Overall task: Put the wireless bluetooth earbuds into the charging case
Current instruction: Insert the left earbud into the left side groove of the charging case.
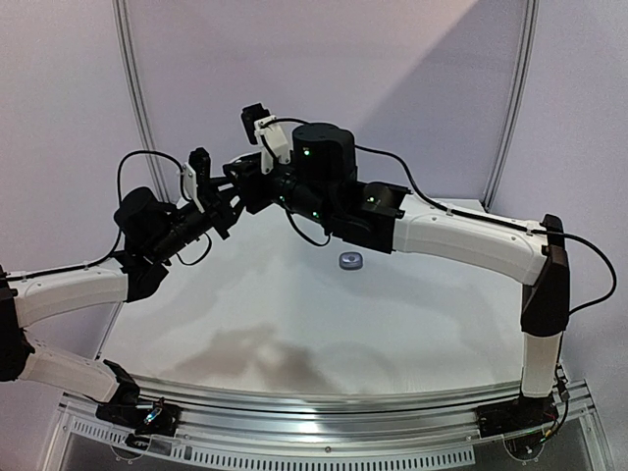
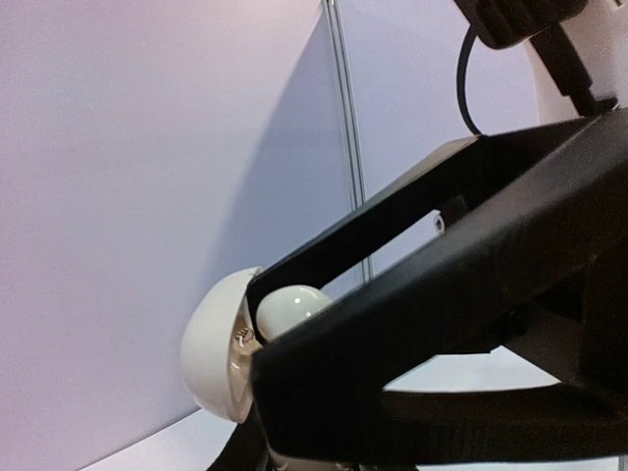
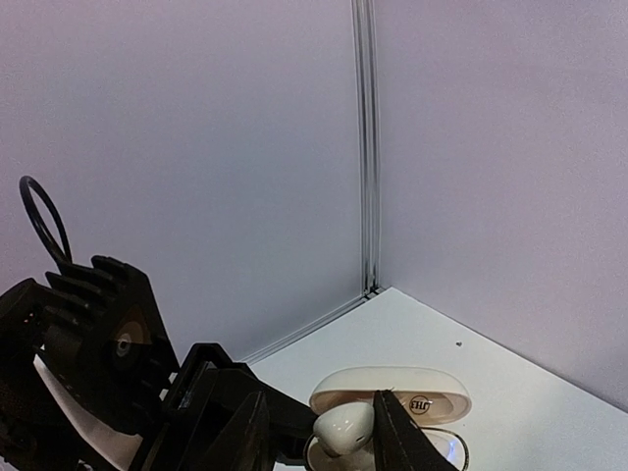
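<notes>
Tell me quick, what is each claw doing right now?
Left claw: shut on the white charging case.
Right claw: looks open, with a white earbud between its fingers.

Soft, even lilac light; faint shadows are being cast on the desk (image 1: 392, 324); close fingers (image 2: 442, 334) are being blurred.

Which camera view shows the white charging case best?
The right wrist view. There the white charging case is seen open, lid up, with a white earbud at its opening. The left wrist view shows only its rounded shell from the side, half behind black fingers. In the top view the arms hide it.
</notes>
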Motion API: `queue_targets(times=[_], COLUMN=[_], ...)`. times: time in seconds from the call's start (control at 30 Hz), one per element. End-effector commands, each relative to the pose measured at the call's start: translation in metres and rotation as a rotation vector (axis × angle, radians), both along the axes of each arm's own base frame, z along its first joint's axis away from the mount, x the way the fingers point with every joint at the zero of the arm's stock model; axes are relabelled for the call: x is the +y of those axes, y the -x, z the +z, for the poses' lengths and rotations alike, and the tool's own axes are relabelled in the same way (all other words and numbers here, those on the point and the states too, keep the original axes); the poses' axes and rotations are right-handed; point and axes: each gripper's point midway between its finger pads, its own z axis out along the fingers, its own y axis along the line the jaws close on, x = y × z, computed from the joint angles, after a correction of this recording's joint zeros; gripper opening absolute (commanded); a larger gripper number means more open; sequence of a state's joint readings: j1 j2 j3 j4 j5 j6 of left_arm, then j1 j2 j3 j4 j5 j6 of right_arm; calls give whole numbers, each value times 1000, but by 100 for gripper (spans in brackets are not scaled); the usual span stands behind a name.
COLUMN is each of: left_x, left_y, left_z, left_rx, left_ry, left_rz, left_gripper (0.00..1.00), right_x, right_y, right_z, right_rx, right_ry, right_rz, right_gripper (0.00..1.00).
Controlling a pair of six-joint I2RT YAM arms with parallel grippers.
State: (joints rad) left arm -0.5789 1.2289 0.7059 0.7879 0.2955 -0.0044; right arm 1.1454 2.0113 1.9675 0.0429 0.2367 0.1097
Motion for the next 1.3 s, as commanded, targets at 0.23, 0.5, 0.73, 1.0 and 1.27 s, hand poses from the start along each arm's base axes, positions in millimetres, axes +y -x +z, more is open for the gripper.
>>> queue_targets(times=[0.23,0.5,0.73,1.0,1.27], left_x=[0,1,1,1,2], left_y=[15,13,12,13,12], left_z=[23,23,22,22,22], left_rx=[-69,-65,-62,-63,-61], left_ry=[43,41,42,41,39], left_rz=[-48,-39,-38,-39,-36], left_gripper=[0,0,0,0,0], right_x=[-3,-7,-12,-16,-21], right_y=[-2,-2,-3,-4,-4], right_z=[-15,-6,-2,5,5], right_rx=[22,3,-17,-35,-49], right_ry=[70,63,76,71,98], right_rz=[-30,-39,-58,-70,-87], right_gripper=[47,53,59,62,62])
